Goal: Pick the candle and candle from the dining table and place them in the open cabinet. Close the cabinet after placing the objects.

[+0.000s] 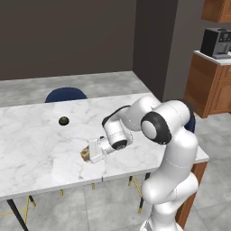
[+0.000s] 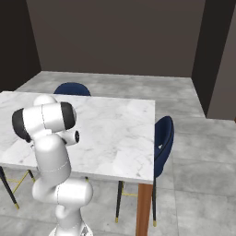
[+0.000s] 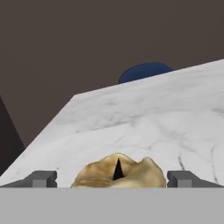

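Dining table [image 1: 40, 153]: a large white, grey-veined marble top on brown wooden legs was recorded, standing on a grey tiled floor before a dark wall.

Golden candle [image 3: 118, 173]: a short, lumpy golden piece was found lying on the marble near the table's front edge. In the hand view it was seen low in the middle, between the two finger tips; in the left base view it [image 1: 85, 154] was partly covered by the hand.

Gripper [image 3: 113, 178]: the jaws were held wide apart, one grey tip to either side of the golden candle, with a gap visible on both sides. Nothing was gripped. The hand was set low and nearly level over the table top, at the end of the white arm bent down from the right of the left base view.

Black round lump [image 1: 63, 120]: a small dark ball was noted on the table, well apart from the golden candle, toward the far side.

Blue chairs: one [image 1: 66, 94] was placed behind the far edge of the table; another [image 2: 163, 138] was placed at the table's right end.

Coffee machine [image 1: 216, 43]: a dark unit was noted on a wooden counter at the far right.
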Controlling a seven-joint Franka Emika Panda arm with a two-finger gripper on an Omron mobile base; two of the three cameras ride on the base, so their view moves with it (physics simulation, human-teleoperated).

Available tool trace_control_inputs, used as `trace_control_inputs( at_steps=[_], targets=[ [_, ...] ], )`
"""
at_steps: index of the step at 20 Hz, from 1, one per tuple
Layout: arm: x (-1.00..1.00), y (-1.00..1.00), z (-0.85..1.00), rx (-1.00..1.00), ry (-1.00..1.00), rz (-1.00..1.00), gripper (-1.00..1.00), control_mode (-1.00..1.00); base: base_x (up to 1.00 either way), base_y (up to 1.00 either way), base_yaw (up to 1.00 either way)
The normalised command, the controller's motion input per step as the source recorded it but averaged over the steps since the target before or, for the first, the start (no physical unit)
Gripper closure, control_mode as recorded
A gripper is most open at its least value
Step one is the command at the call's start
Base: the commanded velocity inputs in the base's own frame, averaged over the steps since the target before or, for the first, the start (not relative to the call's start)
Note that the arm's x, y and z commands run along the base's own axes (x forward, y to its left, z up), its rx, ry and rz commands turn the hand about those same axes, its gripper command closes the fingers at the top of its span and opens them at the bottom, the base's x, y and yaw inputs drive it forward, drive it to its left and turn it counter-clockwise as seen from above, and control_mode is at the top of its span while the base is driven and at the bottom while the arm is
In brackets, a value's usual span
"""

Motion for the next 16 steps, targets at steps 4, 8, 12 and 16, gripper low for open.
trace_control_inputs(
  at_steps=[4,8,12,16],
  targets=[
    [0.02,0.29,-0.05,0.0,0.1,0.0,1.0,-1.0,0.0,0.0,0.0],
    [0.0,0.06,0.0,0.0,0.0,-0.01,1.0,-1.0,0.0,0.0,0.0],
    [0.0,0.0,0.0,0.0,0.0,0.0,1.0,-1.0,0.0,0.0,0.0],
    [0.0,-0.06,0.08,0.0,-0.07,0.0,1.0,-1.0,0.0,0.0,0.0]
  ],
)
